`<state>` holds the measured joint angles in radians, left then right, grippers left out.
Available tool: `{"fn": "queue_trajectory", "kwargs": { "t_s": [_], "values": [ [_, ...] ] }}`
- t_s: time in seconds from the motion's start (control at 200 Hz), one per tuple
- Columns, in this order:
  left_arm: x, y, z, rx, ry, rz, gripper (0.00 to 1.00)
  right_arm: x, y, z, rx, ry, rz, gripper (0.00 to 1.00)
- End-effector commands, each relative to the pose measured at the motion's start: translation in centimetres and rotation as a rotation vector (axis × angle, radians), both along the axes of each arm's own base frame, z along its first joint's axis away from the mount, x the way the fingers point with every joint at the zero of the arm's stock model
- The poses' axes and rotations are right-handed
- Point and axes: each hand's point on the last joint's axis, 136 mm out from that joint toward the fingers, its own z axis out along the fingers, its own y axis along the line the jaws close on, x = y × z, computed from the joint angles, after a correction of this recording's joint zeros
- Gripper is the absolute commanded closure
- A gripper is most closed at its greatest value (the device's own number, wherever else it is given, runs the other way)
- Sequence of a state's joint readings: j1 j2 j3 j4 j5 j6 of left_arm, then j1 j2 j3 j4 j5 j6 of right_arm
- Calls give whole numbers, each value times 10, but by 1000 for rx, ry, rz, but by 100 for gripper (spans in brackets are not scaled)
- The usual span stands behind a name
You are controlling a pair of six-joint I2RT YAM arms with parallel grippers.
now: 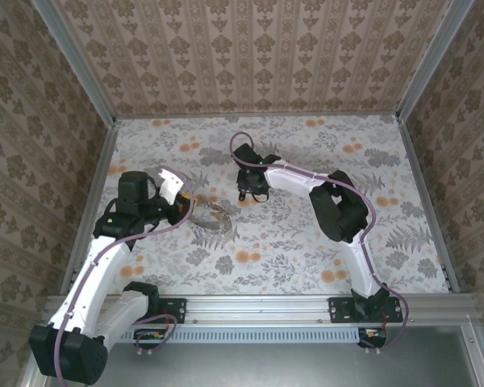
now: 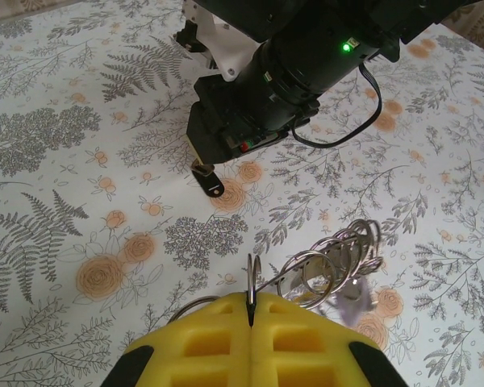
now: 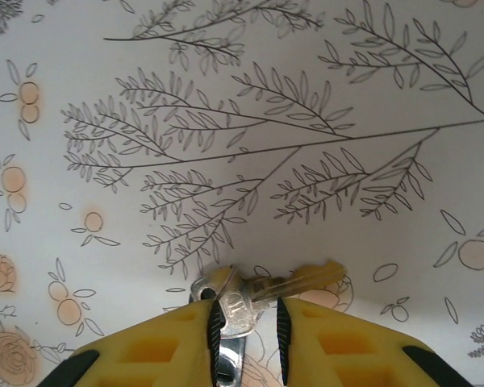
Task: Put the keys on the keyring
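The keyring (image 2: 332, 260) is a cluster of thin silvery wire loops held up over the floral table, also seen from above as a small hoop (image 1: 214, 216). My left gripper (image 2: 251, 300) is shut on one upright loop of it, at the table's left middle (image 1: 185, 201). Two keys lie at my right gripper (image 3: 246, 313): a silver key (image 3: 240, 309) sits between the yellow fingers, touching the left pad, and a brassy key (image 3: 305, 281) sticks out to the right. The right jaws stand a little apart, with a gap at the right pad. From above, the right gripper (image 1: 252, 193) is low over the table's middle.
The right arm's dark wrist (image 2: 282, 72) hangs just beyond the keyring in the left wrist view. Patterned walls (image 1: 258, 56) and metal rails enclose the table on three sides. Bare floral surface (image 1: 323, 250) lies to the right and front.
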<state>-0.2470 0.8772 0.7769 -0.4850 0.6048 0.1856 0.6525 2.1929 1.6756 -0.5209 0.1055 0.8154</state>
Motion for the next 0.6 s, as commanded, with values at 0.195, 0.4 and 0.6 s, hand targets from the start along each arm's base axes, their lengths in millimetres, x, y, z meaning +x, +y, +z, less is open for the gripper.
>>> {"fn": "queue_trajectory", "kwargs": {
  "t_s": [0.195,0.4,0.6],
  "values": [
    [2,-1,5,-22,-9,4,100,4,9,-7,-2,19,-21,71],
    [1,-3,4,-28,-2,-9,100,6,12,-10,5,19,-29,70],
    [1,-3,2,-27,10,-9,100,8,12,-13,2,14,-40,79]
  ]
}}
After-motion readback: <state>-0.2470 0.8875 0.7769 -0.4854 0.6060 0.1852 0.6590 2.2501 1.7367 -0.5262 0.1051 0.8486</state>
